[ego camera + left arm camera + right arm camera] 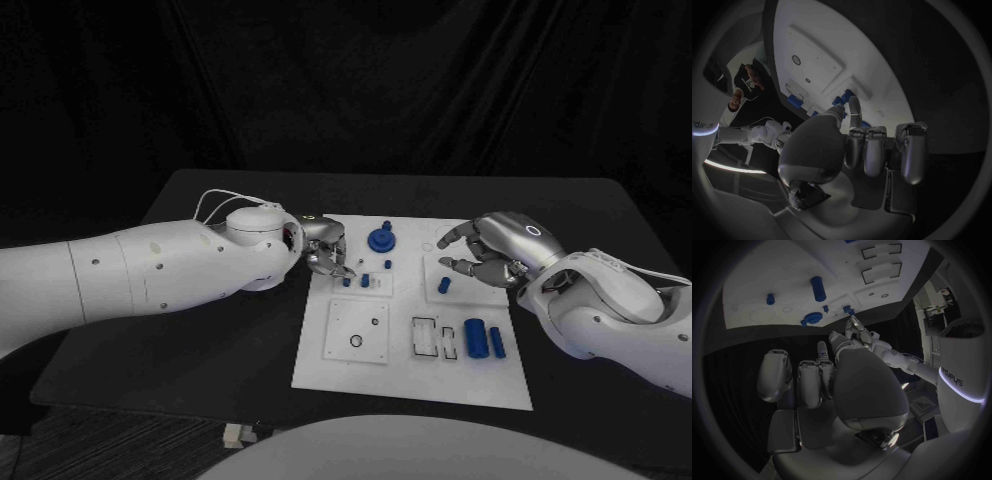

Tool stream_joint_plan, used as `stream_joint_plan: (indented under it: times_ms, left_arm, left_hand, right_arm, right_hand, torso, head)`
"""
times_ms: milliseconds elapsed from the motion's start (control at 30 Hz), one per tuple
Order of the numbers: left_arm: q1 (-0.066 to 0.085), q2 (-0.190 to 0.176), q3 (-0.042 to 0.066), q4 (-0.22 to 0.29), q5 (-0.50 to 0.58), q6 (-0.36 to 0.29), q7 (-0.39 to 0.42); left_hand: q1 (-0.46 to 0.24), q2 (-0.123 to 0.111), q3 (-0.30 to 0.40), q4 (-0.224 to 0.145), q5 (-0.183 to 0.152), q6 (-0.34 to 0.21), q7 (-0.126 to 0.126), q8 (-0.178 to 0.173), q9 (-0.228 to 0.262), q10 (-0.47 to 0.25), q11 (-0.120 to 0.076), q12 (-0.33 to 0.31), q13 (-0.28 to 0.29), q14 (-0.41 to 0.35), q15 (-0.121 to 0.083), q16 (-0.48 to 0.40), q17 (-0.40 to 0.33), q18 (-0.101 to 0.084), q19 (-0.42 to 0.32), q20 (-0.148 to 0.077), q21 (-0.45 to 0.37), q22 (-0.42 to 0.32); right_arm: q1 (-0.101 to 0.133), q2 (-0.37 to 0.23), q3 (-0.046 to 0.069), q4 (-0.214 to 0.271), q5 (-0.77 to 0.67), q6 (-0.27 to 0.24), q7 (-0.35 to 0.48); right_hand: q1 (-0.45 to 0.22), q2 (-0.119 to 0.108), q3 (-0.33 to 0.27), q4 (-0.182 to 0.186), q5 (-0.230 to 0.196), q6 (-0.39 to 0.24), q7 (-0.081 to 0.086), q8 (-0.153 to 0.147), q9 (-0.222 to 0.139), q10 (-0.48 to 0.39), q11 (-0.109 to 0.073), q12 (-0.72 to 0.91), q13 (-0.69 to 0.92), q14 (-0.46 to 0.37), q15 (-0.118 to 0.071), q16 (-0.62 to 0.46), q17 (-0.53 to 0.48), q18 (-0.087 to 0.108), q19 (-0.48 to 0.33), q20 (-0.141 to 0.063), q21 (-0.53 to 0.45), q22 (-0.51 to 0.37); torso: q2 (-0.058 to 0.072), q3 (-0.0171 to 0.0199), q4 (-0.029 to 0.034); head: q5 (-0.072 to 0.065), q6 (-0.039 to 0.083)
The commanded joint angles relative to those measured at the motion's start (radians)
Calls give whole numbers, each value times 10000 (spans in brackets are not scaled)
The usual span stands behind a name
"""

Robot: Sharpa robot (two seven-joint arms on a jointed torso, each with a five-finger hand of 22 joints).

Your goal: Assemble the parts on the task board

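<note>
The white task board (411, 375) lies mid-table. My left hand (326, 246) hangs over its far left corner, fingertips down at two small blue pegs (356, 281); whether it pinches one is unclear. In the left wrist view a finger and thumb (853, 107) reach to blue pegs (844, 96). A blue round part (381, 238) stands just right of that hand. My right hand (498, 252) arches over the far right of the board with fingers apart, holding nothing, above a blue peg (444, 285). The right wrist view shows the round part (812, 318) and my left hand (856, 332).
Blue cylinders (485, 339) lie at the board's near right beside a rectangular slot (424, 338). A black ring (356, 342) marks a square plate at the near left. The black table (188, 350) surrounds the board, with a dark curtain behind.
</note>
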State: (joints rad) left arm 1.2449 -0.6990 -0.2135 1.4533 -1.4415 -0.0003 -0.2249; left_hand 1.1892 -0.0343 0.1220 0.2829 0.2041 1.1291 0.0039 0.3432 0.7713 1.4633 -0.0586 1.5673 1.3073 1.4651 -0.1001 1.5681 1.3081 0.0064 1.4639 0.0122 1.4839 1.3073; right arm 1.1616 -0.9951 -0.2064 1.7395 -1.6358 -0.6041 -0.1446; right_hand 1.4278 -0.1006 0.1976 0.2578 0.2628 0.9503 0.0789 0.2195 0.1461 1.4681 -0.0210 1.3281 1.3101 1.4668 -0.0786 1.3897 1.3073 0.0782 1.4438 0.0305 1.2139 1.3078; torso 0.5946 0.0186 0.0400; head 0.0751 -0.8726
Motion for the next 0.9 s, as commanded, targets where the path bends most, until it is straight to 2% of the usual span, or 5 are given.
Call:
stream_joint_plan:
  times_ms: [33, 567, 633, 667, 900]
  left_arm:
    - [-55, 47, 8, -5, 203, 154, -33]
    - [-241, 161, 8, -135, 211, 189, -86]
    - [-262, 165, 8, -148, 211, 239, -113]
    - [-272, 168, 8, -157, 211, 262, -120]
    - [-330, 214, 8, -208, 211, 328, -155]
  left_hand:
    - [-269, 52, -79, 58, -315, 54, 61, -120, 30, 1075, 60, 35, 2634, 1057, 11, 27, 2627, 158, 591, 28, -53, 2337]
    - [-164, 87, -53, -9, -72, 26, 56, -261, 60, 1075, 60, 35, 2634, 1057, 13, 27, 2627, 186, 534, 31, -174, 2299]
    - [-101, 79, -38, -35, 63, 21, 56, -309, 74, 1075, 62, 35, 2634, 1057, 13, 27, 2627, 188, 530, 31, -187, 2296]
    - [83, 46, 25, -138, 380, 4, 48, -377, 95, 1075, 57, 35, 2634, 1057, 6, 27, 2627, 195, 518, 26, -218, 2287]
    - [286, -15, 131, -203, 931, 22, 47, -538, 148, 1075, 52, 35, 2634, 1057, 3, 27, 2627, 211, 487, 24, -301, 2264]
  right_arm:
    - [-22, -12, 3, 10, -61, 43, -15]
    - [-24, -4, 3, 13, -61, 53, -38]
    - [-25, -4, 3, 18, -61, 54, -39]
    - [-25, -5, 3, 20, -61, 57, -39]
    - [-25, -29, 3, 51, -61, 54, -40]
  right_hand:
    - [67, 93, 39, -30, 48, 16, 11, -51, -16, 356, 62, -62, 335, 591, -6, -29, 320, -75, 79, 16, -34, 1671]
    - [144, 111, 82, -97, 125, 53, 9, -55, -24, 353, 74, -76, 326, 589, 1, -44, 300, -76, 83, 22, -38, 1675]
    - [152, 112, 85, -104, 131, 54, 10, -56, -25, 353, 74, -74, 328, 590, 1, -41, 302, -76, 84, 22, -35, 1676]
    - [152, 112, 85, -104, 131, 54, 10, -56, -25, 353, 74, -74, 328, 590, 1, -41, 302, -76, 84, 22, -35, 1676]
    - [174, 106, 93, -125, 145, 55, 12, -61, -28, 351, 74, -79, 325, 589, 2, -45, 297, -73, 79, 24, -53, 1672]
  torso:
    - [-6, 2, -6]
    - [-1, -2, -3]
    - [-1, -1, -2]
    - [1, -1, -3]
    - [-1, -1, -5]
  head:
    - [14, 0]
    - [25, 0]
    - [21, 0]
    - [22, 0]
    - [5, 0]
